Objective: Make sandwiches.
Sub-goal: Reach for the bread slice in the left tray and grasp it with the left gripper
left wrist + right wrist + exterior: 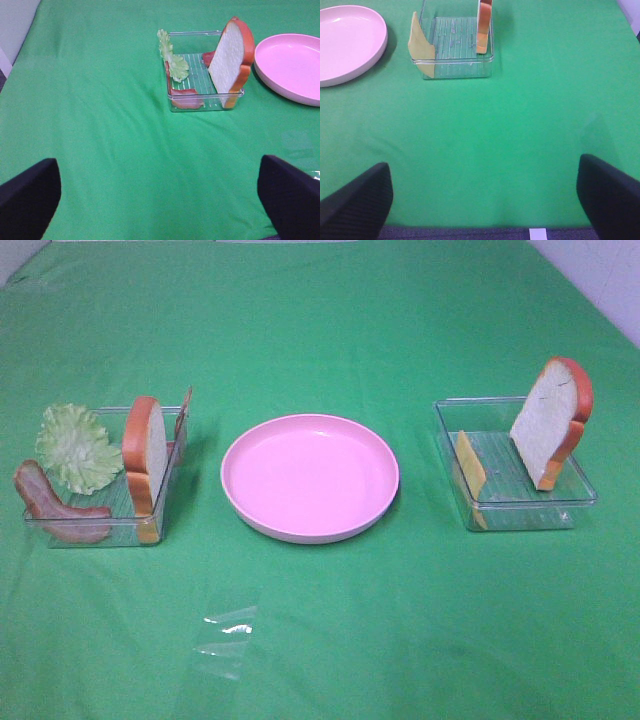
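No stacked sandwich is in view; the parts lie apart. The left clear tray (110,535) holds ruffled lettuce (78,445), a bacon strip (55,505) and an upright bread slice (145,450). The left wrist view shows the same bread (230,57), lettuce (172,60) and bacon (187,97). The right tray (520,510) holds a leaning cheese slice (470,470) and a bread slice (550,420); the right wrist view shows that cheese (422,50) and bread (484,25). My left gripper (157,170) and right gripper (482,165) are open, empty and well short of the trays.
A round pink plate (310,475) with nothing on it stands between the two trays on the green cloth. A small clear plastic scrap (225,635) lies near the front, left of centre. Neither gripper shows in the exterior high view.
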`<state>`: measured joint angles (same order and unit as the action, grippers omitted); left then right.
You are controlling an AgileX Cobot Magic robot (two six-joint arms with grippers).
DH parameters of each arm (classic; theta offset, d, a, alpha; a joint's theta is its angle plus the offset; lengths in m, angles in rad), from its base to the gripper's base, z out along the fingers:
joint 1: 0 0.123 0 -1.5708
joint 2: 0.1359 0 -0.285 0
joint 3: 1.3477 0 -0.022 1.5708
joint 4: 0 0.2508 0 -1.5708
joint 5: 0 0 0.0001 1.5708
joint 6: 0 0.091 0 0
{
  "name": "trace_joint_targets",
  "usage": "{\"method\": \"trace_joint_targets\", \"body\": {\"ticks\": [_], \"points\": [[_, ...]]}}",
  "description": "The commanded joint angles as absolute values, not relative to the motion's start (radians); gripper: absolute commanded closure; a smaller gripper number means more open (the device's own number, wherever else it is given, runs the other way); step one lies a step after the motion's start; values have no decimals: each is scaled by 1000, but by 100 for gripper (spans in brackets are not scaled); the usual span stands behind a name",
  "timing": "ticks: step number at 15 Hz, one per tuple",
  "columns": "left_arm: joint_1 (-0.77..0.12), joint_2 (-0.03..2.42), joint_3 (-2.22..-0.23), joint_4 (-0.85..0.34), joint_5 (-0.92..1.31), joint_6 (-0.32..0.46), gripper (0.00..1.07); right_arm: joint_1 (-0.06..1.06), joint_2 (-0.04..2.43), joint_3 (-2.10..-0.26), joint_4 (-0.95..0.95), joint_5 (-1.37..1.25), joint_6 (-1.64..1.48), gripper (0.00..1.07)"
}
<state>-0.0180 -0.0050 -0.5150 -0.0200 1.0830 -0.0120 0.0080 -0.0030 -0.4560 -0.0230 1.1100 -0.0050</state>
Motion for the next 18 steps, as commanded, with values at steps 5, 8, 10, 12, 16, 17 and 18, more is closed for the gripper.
{"method": "trace_joint_targets", "body": {"ticks": [5,8,10,12,16,17,18], "points": [[-22,-1,-515,-16,1073,-15,5,8,-30,-453,-25,1107,-11,12],[-22,27,-515,-12,1073,-15,5,8,-30,-453,-25,1107,-11,12],[-22,30,-515,-12,1073,-11,5,8,-30,-453,-25,1107,-11,12],[-22,111,-539,-34,1105,33,5,8,-30,-453,-25,1107,-11,12],[-22,636,-809,-34,1306,70,6,8,-30,-453,-25,1107,-11,12],[-22,706,-854,-34,1314,56,6,8,-30,-453,-25,1107,-11,12],[-22,824,-934,-34,1314,31,6,8,-30,-453,-25,1107,-11,12]]}}
